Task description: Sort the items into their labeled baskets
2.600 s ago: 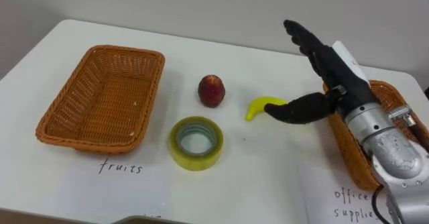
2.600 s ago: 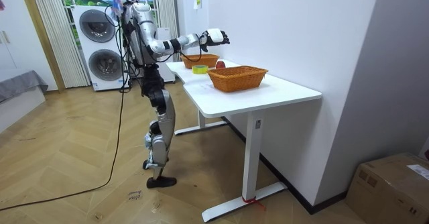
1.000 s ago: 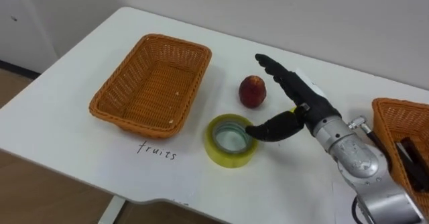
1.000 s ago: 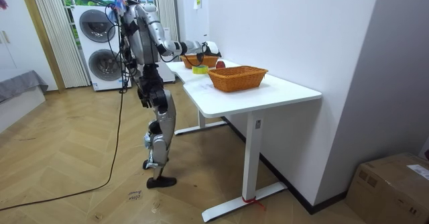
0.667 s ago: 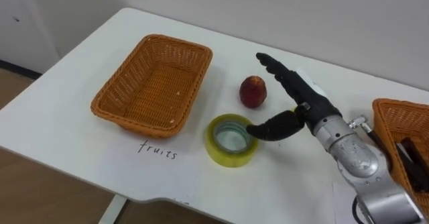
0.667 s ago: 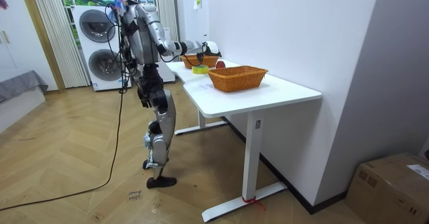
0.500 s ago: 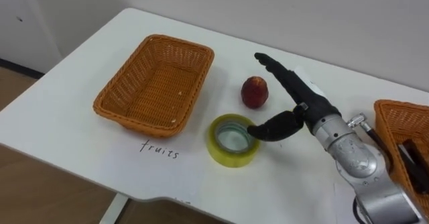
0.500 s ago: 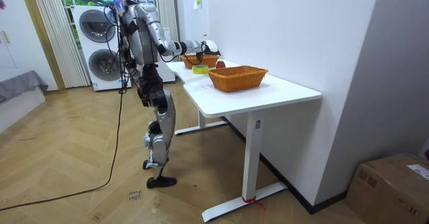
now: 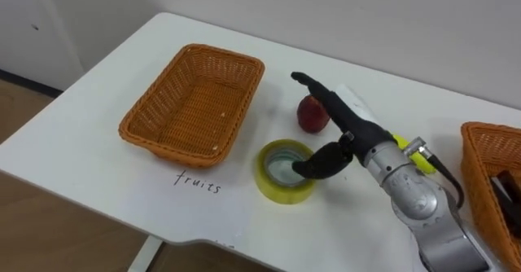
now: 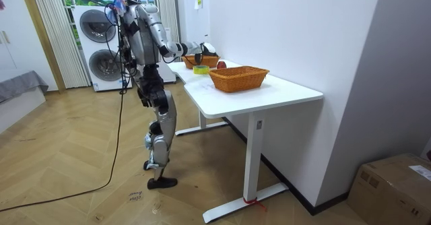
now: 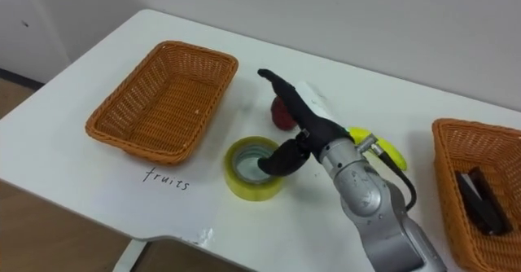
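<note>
My right hand is open and hangs low over the table, its straight fingers lying across the front of a red apple and its thumb over the hole of a yellow tape roll. A yellow banana lies behind my wrist, partly hidden. The empty fruit basket stands to the left. At the right edge the office basket holds a dark object. In the room view the robot stands at the table's long side with its right hand stretched over the table.
The word "fruits" is written on a white sheet of paper on the table in front of the left basket. The table's front edge runs close below the tape roll. A wall rises behind the table.
My right hand has moved left, away from the banana, and come down over the tape roll and the apple. The head camera has shifted too.
</note>
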### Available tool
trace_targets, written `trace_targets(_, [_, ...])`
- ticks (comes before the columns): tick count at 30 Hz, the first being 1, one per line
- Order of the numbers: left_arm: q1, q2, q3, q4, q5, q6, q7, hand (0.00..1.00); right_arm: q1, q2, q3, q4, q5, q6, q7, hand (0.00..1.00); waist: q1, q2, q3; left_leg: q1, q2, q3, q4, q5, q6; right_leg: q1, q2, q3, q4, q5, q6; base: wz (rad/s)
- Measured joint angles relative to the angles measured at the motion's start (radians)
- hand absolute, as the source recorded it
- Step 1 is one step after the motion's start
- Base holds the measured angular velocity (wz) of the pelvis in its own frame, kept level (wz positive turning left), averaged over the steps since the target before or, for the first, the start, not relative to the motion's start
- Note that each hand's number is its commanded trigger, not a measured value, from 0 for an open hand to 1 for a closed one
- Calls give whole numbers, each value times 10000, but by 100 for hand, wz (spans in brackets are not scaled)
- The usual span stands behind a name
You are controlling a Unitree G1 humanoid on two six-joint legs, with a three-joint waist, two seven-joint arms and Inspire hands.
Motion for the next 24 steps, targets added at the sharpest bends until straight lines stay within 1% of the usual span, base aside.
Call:
trace_targets(2, [-58,1,0,1,0,0,-107,0,0,1,20,-60,-338,28,96,0,74,-2,0,-11,-2,-28,-7,-1,-1,-6,0,-19,0,0,0,2])
trace_targets(6, [-32,1,2,2,101,10,-193,0,0,8,230,-218,-1168,263,163,0,119,-20,-13,-22,-8,-82,-6,-1,-1,8,0,-77,0,0,0,4])
trace_targets(9, [-4,-2,14,1,192,35,-316,0,1,105,306,-300,-1522,362,307,0,151,-31,-22,-22,-9,-80,-4,-1,-1,7,0,-76,-1,0,0,0])
trace_targets(17, [-21,-2,10,1,198,46,-294,0,35,140,518,-299,-1565,656,438,0,288,-48,-32,-18,-23,-182,17,0,0,42,-8,-112,-1,0,1,0])
trace_targets(24, [-19,-6,3,-9,194,46,-293,0,34,134,556,-363,-1911,661,721,0,280,-52,-30,-69,-32,-246,27,3,-6,40,-7,-203,-3,-1,1,3])
